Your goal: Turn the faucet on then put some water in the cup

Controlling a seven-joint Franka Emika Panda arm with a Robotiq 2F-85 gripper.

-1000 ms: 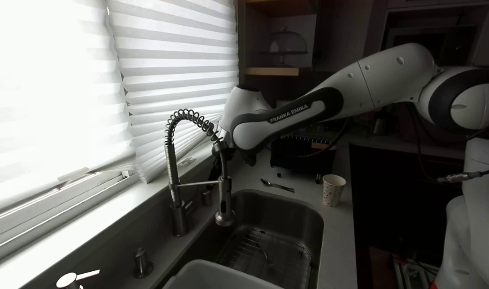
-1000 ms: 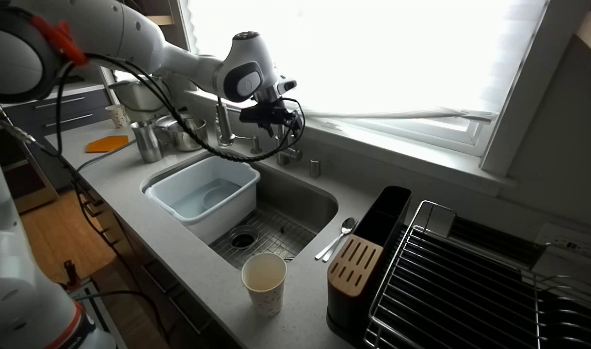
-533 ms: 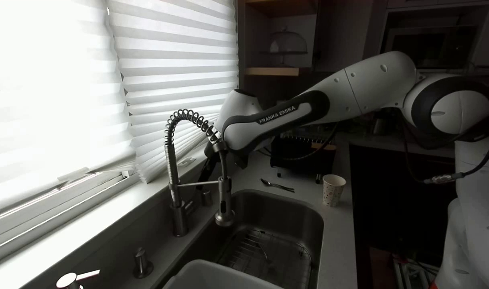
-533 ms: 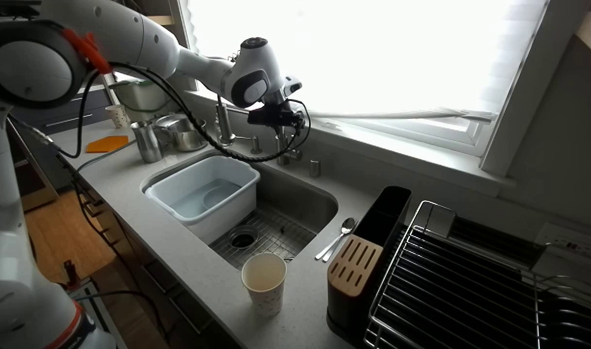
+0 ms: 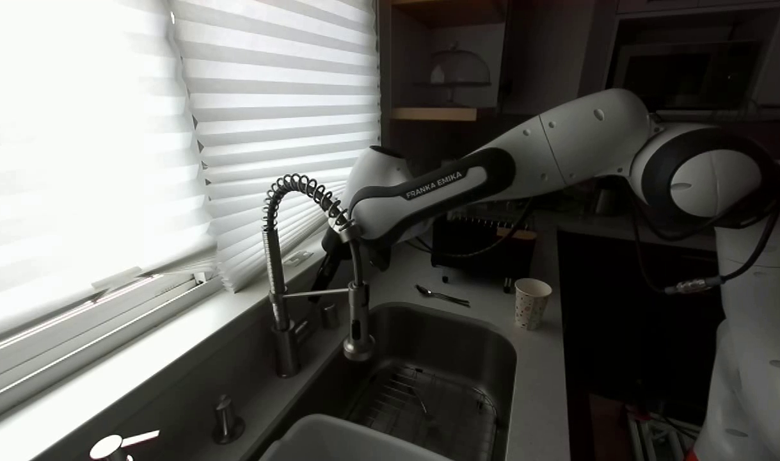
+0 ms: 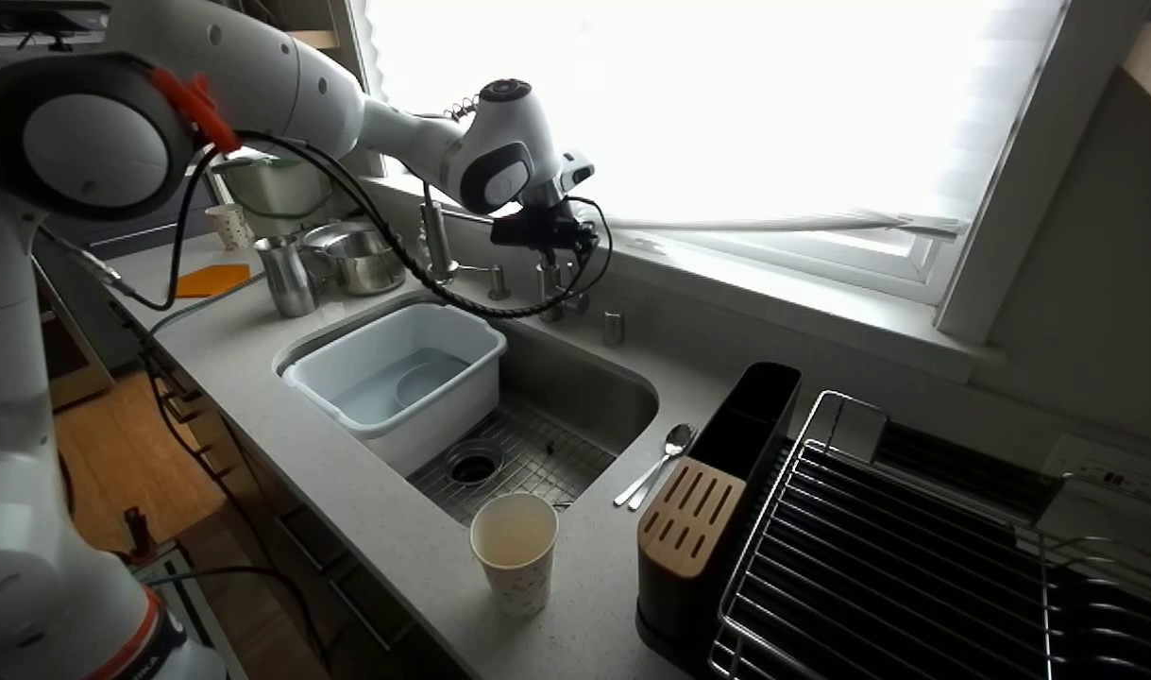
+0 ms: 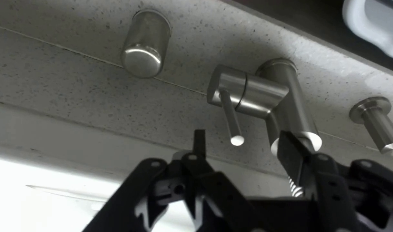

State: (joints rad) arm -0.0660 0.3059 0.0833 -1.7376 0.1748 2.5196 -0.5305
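Your end effector [image 7: 242,145] is partly open near the faucet [image 7: 292,100], with the cup [image 6: 516,562] upright on the tabletop [image 6: 599,587] beside the sink [image 6: 589,385].

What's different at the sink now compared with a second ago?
In an exterior view, the arm has dropped and shifted left in the picture, toward the faucet. Nothing was visibly taken hold of or let go; in the wrist view the gripper is open. The faucet, the upright cup on the counter and the tub stayed as they were.
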